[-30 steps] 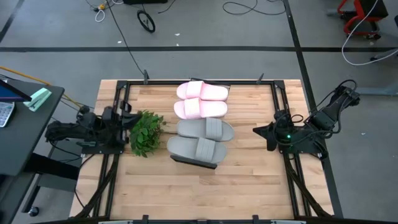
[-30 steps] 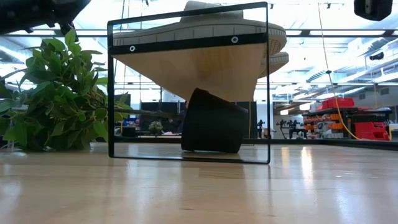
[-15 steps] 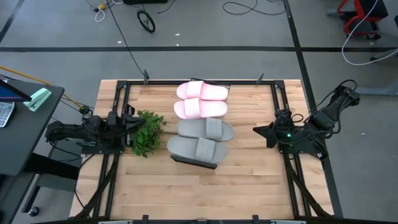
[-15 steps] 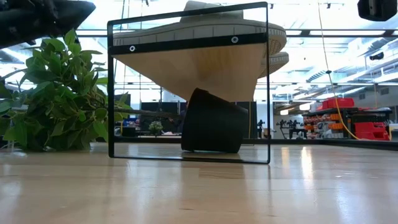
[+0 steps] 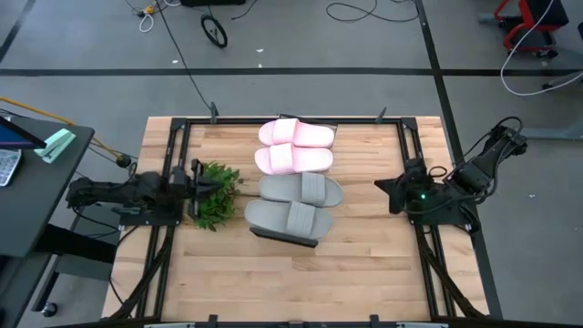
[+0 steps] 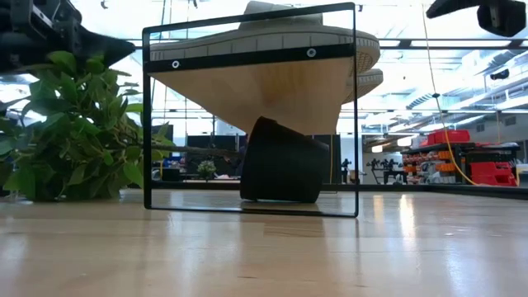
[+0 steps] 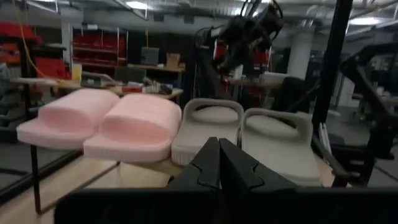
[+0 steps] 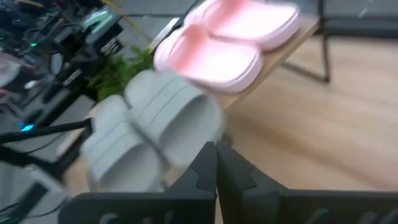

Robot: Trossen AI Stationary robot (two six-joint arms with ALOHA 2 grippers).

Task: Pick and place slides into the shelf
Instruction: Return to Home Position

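Shelf (image 5: 290, 240) mostly hidden under slides (image 5: 301, 190); plant (image 6: 66, 132) clipped in low view.

Leafy green plant (image 5: 214, 193) sitting on wooden tabletop (image 5: 301, 282) toward left side. Cables (image 5: 353, 13) lying across grey floor. Teal item (image 5: 56, 144) resting on dark side desk (image 5: 36, 200).

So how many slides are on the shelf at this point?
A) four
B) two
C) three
A: two pink slides and two grey slides lie side by side in one row on the shelf, and none is left on the table.
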